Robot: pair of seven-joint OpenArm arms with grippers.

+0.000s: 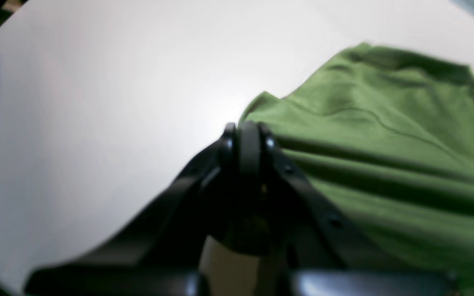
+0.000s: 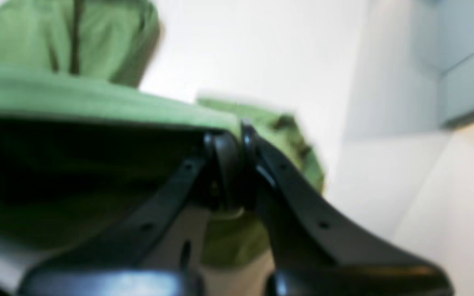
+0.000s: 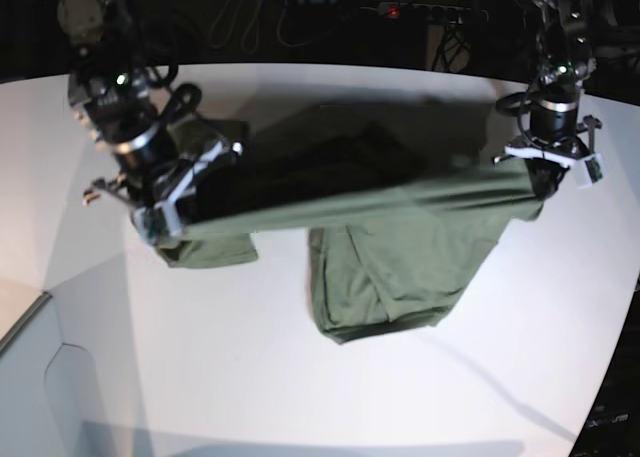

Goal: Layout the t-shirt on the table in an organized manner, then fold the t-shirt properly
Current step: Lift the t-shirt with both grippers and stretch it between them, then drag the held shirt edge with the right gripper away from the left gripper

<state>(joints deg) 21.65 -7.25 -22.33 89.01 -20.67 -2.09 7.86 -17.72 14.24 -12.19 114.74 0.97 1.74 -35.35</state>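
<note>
Right gripper (image 2: 237, 135): black jaws pinched fully together on a hem edge of the olive-green short-sleeved cotton t-shirt (image 3: 400, 247). Wrist view is blurry, but green cloth runs straight into the closed tips and bunches just beyond them. One sleeve hangs loose directly below this gripper, brushing the glossy white curved-edge table (image 3: 250, 377).

Left gripper (image 1: 248, 131): jaws also closed flat against each other. Cloth starts right at the tips and spreads away to one side; bare tabletop on the other side. In the base view the fabric appears to end under its fingers, so I judge it to be clamped on the opposite edge of the shirt, though the pinch point itself is hidden.

Between the two grippers the held edge is stretched into a taut band, raised off the surface. It casts a dark shadow on the table behind it. Reason for the two-point hold, as I read it: tension across the width pulls wrinkles out so the garment can be lowered flat.

Outward from that band: the rest of the shirt body droops down from the middle and lies crumpled and doubled over on the table, between the two arms and nearer the camera.

Judgement: layout phase, spreading not done, folding not started. Risk: the slack lower half drags and stays bunched when lowered.
</note>
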